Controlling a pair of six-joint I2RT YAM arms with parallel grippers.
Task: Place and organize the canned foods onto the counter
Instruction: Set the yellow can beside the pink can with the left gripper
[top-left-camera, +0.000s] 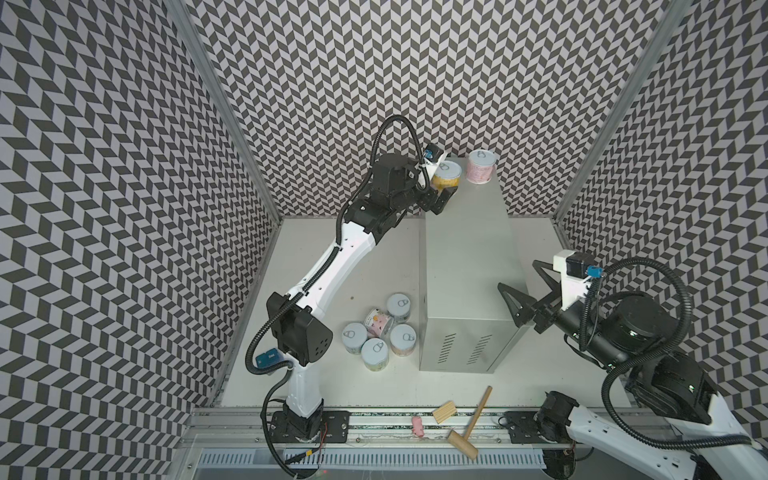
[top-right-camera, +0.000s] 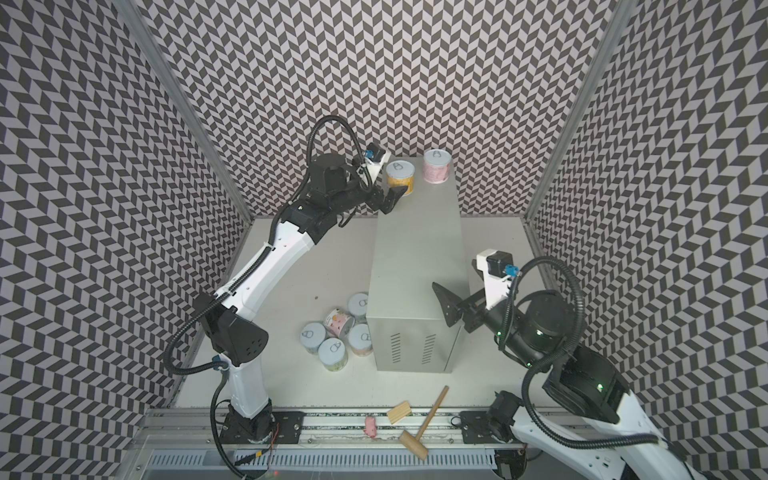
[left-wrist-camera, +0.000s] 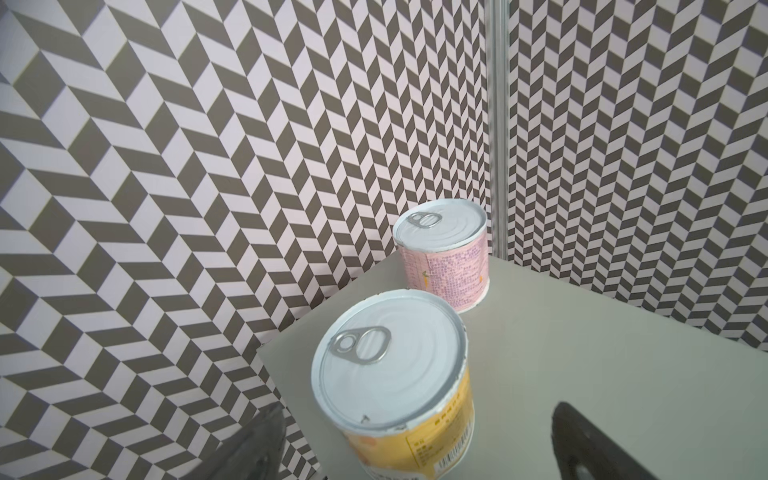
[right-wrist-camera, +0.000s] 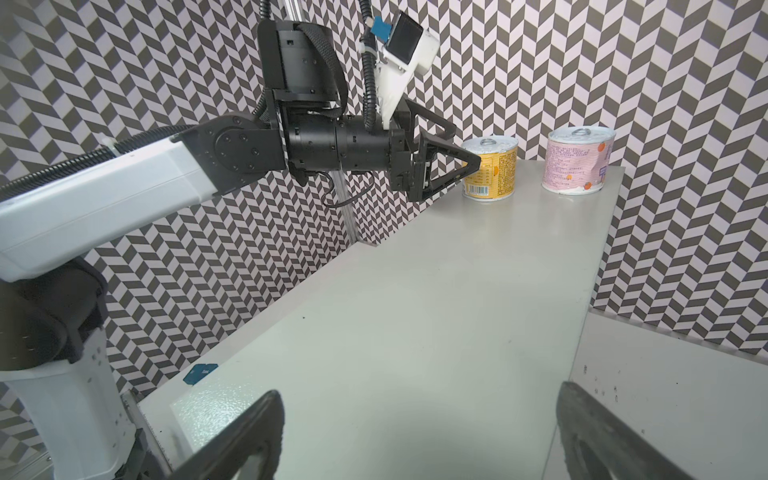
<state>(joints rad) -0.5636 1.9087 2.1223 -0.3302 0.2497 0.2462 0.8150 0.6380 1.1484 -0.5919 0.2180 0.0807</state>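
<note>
The counter (top-left-camera: 465, 257) stands tall in the middle of the cell, and two cans are already on top at its far end: a yellow can (top-left-camera: 446, 172) at the far left corner and a pink can (top-left-camera: 481, 166) just beside it, both upright, lids up, with a small gap between them. The left claw (top-left-camera: 444, 179) reaches in from the counter's left side and sits around the yellow can, spread wide; from the wrist view its fingers (left-wrist-camera: 257, 440) stand clear of the label on both sides. The right claw (top-left-camera: 519, 275) hangs at the counter's right edge near the front end, level with the top, also spread and gripping nothing. Down at the foot of the counter's left side, near its front corner, five cans (top-left-camera: 375, 348) huddle together, four upright around a tipped can (top-left-camera: 378, 325). A mallet (top-left-camera: 469, 419) and a block (top-left-camera: 444, 411) lie in front of the counter.
</note>
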